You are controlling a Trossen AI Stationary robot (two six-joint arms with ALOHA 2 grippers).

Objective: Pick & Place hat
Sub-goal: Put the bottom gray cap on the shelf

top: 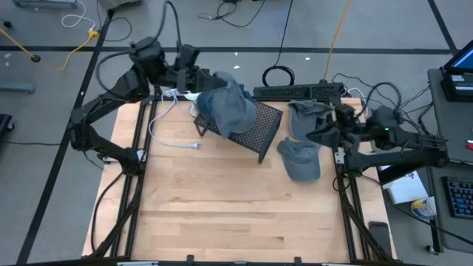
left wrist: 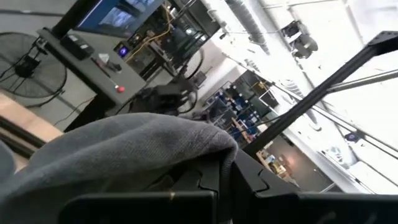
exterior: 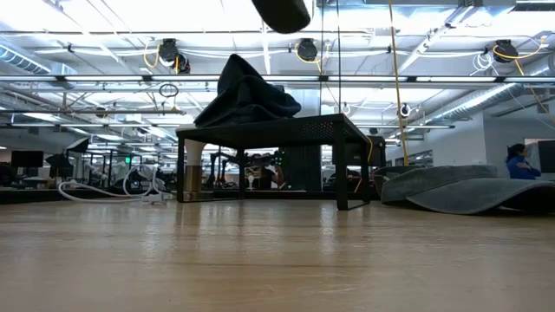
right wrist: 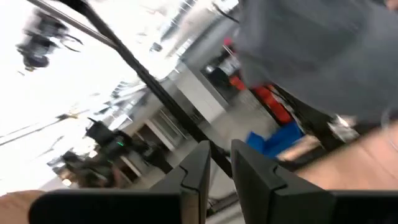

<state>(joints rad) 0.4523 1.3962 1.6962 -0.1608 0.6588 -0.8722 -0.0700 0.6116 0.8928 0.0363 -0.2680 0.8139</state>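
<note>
I have the left pincer (top: 198, 83) clamped on the grey-blue fabric hat (top: 225, 103) high above the black perforated metal stand (top: 255, 129), at about eleven o'clock on the wooden worktop (top: 236, 214). I'd lower it onto the stand and let go. The right pincer (top: 325, 133) sits at two o'clock, its fingers (right wrist: 194, 171) a narrow gap apart and holding nothing, near two more grey caps (top: 301, 159) lying flat there. No containers in sight; the stand carries another hat
</note>
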